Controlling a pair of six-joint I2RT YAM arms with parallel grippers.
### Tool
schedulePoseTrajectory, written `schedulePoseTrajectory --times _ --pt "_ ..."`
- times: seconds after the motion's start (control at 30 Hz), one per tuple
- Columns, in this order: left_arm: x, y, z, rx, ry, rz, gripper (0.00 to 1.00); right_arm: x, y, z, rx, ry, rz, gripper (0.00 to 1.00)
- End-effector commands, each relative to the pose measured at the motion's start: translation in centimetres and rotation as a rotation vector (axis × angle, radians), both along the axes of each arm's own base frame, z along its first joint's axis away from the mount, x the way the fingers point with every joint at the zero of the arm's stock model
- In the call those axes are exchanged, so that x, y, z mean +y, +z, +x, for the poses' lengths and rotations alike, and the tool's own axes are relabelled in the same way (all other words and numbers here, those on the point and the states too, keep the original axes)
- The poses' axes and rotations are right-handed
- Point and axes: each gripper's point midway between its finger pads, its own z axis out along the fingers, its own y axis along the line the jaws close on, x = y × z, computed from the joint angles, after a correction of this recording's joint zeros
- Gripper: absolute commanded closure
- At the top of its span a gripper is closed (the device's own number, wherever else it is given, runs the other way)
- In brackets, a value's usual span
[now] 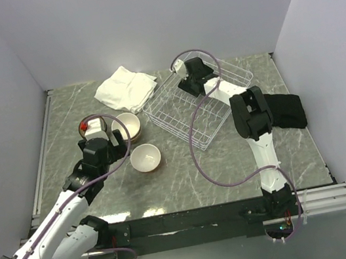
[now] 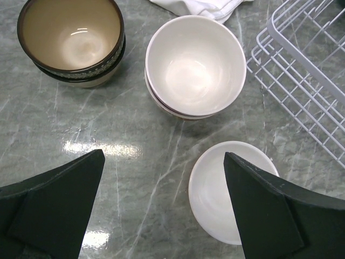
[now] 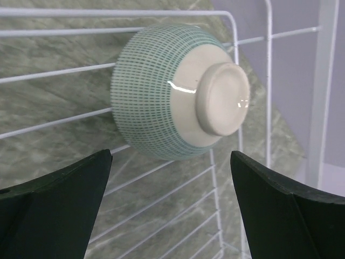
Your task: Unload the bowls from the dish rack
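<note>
step: pre-grasp on green-striped bowl (image 3: 161, 91) in dish rack (image 1: 178, 118) | right claw (image 3: 171, 162): apart, empty | left claw (image 2: 164, 156): apart | next: likely straddle rim, clamp, lift

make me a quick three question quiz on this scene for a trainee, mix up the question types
1. True or false: the left gripper is shut on a bowl.
2. Which bowl lies in the dish rack? A: the green-patterned bowl; B: the dark-rimmed bowl; C: the plain white bowl.
3. Fill in: the right gripper is ____, with one finger showing on either side below the green-patterned bowl.

Key: 1 false, it is open and holds nothing; 2 A; 3 open.
</note>
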Motion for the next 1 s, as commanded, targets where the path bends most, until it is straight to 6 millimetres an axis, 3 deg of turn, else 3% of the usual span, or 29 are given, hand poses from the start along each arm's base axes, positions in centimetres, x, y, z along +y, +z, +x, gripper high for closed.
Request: schedulePoseTrajectory --times 0.0,0.33,0.83,0.97 --pt "-0.4 0.7 0.4 -0.025 -0.016 -0.011 0.01 0.2 1.9 1.8 -0.109 0.022 -0.078 0.00" --pt "-0.5 0.6 0.2 -0.025 -0.024 -0.017 0.01 1.2 1.4 2.5 -0.130 0.136 -0.135 0.00" --pt "-0.7 0.0 0.1 0.004 -0.035 -0.011 0.01 1.2 -2.6 2.7 -0.065 0.170 -0.184 0.00" --pt "-0.7 -0.1 0.0 0.007 -0.033 -0.012 0.01 0.4 -2.4 2.8 -0.086 0.132 -0.209 0.09"
